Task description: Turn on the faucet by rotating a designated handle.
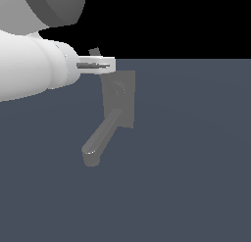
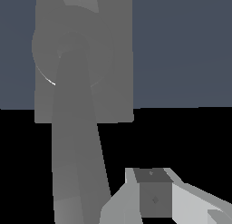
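The grey faucet's back plate [image 1: 122,101] stands in the middle of the exterior view, with its thick angled spout [image 1: 98,140] running down toward that view's left. The round hub [image 1: 117,89] sits on the plate just under my gripper [image 1: 104,65], whose white hand covers the plate's upper edge. A small dark stub [image 1: 94,51] above the hand looks like the handle's tip. In the wrist view the handle [image 2: 77,146] runs as a long rod from the hub [image 2: 68,51] on the plate [image 2: 113,82], close beside one fingertip [image 2: 154,193]. The other finger is hidden.
The flat blue-grey floor [image 1: 196,162] spreads around the faucet with nothing else on it. My white arm [image 1: 29,64] fills the exterior view's upper left. The background beyond the floor is black.
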`<state>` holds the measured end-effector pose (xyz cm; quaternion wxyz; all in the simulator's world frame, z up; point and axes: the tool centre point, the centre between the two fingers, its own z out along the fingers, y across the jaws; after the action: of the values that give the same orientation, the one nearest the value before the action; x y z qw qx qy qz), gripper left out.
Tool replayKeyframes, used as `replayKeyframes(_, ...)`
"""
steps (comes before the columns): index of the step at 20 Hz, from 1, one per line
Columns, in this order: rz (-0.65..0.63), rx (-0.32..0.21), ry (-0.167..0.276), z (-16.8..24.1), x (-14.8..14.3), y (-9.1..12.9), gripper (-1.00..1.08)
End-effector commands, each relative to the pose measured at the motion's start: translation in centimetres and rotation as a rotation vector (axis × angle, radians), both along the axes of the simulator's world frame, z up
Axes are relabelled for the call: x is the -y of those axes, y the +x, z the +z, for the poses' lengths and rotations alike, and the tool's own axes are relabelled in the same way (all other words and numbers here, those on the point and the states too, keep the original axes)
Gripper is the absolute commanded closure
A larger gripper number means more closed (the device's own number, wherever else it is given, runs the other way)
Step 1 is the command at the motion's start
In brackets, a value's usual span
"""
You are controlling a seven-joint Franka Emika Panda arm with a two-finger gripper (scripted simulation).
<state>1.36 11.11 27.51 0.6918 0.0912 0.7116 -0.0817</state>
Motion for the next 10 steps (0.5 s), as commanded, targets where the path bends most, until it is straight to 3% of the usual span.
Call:
replayKeyframes(1, -0.003, -0.001, 0.001, -0.1, 0.0, 0.1, 1.08)
replayKeyframes(10, -0.003, 0.011, 0.002, 1.1, 2.8, -0.3, 1.08)
